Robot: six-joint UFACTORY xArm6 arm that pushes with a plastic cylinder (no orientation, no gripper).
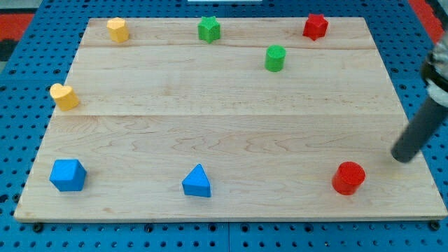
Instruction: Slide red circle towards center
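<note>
Camera view: single frame, one wooden board (231,105) on a blue pegboard (21,35).
Cut off: rod (420,129) enters from the view's right edge; its upper part and the pale collar above it run out of frame.
Hard to make out: rod is soft with blur; whether its end touches the board cannot be told.
Claw state: none fitted, so nothing opens or closes; rod is bare and holds nothing.
My tip (402,158): near the board's right edge, low in the view, clear of every block.
Red circle (348,177): nearest block, just left of and a little below the tip, not touching it; sits at the board's lower right.
Blue triangle (197,182): well left of the tip, slightly below its level.
Blue block (68,175): far left of the tip, near the lower-left corner; exact shape unclear, many-sided.
Green cylinder (275,58): up and left of the tip, well apart.
Red star (315,26): above the tip and left, near the top edge.
Green star (208,29): further left along the top edge.
Yellow block (117,30): top left, far from the tip; shape unclear.
Yellow heart (64,96): far left, above the tip's level, at the left edge.
Writing, labels: none legible.
Containers: none seen; all blocks lie loose and apart on the board.
</note>
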